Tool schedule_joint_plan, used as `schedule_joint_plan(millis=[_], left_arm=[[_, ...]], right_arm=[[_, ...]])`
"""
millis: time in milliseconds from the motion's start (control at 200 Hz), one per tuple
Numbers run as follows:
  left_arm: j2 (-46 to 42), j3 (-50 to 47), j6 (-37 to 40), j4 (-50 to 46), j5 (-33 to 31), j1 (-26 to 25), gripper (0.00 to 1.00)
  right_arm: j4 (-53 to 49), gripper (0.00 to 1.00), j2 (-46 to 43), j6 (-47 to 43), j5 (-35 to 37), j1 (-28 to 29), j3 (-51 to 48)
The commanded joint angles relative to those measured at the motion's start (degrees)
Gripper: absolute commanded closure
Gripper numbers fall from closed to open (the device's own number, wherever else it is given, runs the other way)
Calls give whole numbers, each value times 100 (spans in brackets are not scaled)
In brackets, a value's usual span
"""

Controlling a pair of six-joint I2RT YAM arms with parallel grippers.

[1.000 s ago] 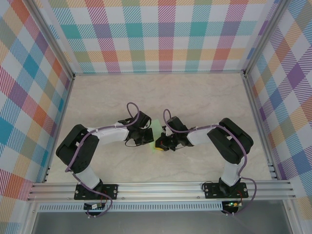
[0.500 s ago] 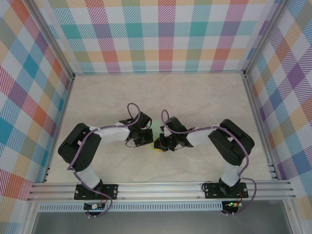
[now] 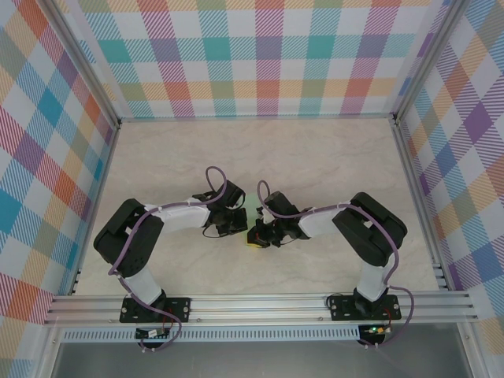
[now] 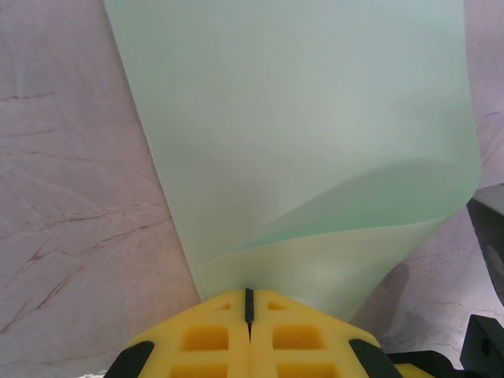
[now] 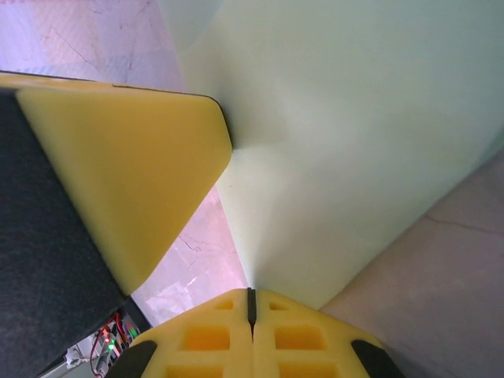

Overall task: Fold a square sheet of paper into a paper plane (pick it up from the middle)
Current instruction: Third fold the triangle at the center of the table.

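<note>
Top external view: the desk is lying broad and bare beyond the arms, with open room toward the far edge and to both sides. Checked walls are closing it in on three sides, and an aluminium rail is running along the near edge.

- Left pincer: meeting the right pincer at mid-desk, the two just beside each other.
- Left wrist view: the left pincer is pinching shut on the square sheet of paper. The sheet is rising from the seam of the yellow fingers, curled over at its right side, with a lower layer showing paler beneath.
- Right wrist view: the right pincer is likewise clamping shut on the sheet. The left pincer's broad yellow finger on its black body is pressing against the sheet's left side, crowding that flank.
- Change since a second ago: the right wrist is sitting slightly further left and nearer the rail, and the left elbow is sitting slightly further right. Less green is showing between the wrists from above.
</note>
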Motion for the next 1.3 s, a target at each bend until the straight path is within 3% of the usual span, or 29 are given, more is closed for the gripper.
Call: schedule_joint_plan(millis=[0, 285, 595, 715, 920, 1295], left_arm=[[131, -194, 22, -374, -399, 25, 96], [146, -184, -3, -345, -398, 27, 96], [134, -181, 9, -361, -395, 29, 96], [114, -172, 7, -371, -395, 29, 96], [81, -165, 40, -386, -387, 29, 96], [17, -140, 66, -375, -345, 30, 96]], right_arm=[[-246, 100, 192, -76, 43, 54, 97], [-244, 100, -384, -202, 12, 83, 0], [-401, 100, 178, -97, -41, 168, 74], [-615, 100, -97, -204, 122, 150, 152], [-1035, 100, -728, -472, 614, -230, 264], [-1168, 100, -110, -800, 542, -605, 850]])
